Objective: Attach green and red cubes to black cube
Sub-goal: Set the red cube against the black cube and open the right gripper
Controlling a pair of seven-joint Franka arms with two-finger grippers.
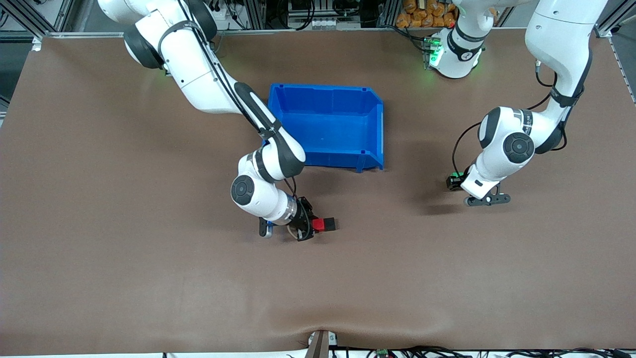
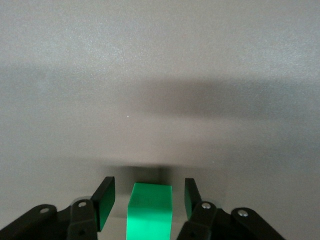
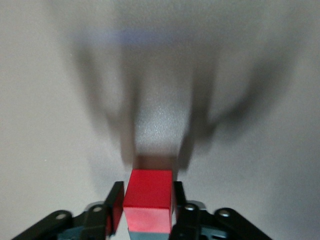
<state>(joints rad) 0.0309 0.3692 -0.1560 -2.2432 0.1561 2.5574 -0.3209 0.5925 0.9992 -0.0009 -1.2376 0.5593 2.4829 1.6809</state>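
Cubes are the story right now — the right gripper (image 1: 310, 224) sits low over the table (image 1: 124, 248) nearer the front camera than the blue bin (image 1: 328, 124), and its wrist view shows the red cube (image 3: 149, 195) between the two fingers (image 3: 115, 210), the pads right at its sides. Whether they still clamp it or have just let go, I cannot tell. In the front view the red cube (image 1: 318, 224) has a dark block touching it on the side toward the left arm's end, probably the black cube (image 1: 329, 224), so red looks joined, or about to be.

Over at the left arm's end, the left gripper (image 1: 484, 199) is down at the table. Its wrist view shows the green cube (image 2: 149, 210) between the fingers (image 2: 102, 202) with a gap on each side — jaws apart, not yet gripping. My read: this is the green pick-up step.

Next move, as I judge it: close squarely on green, lift, carry it toward the red-and-black pair and press it onto a free face of the black one. Alignment will matter.

Room looks generous — bare brown table between the two grippers, the bin well clear of that path. The pair lies well in from every table edge.
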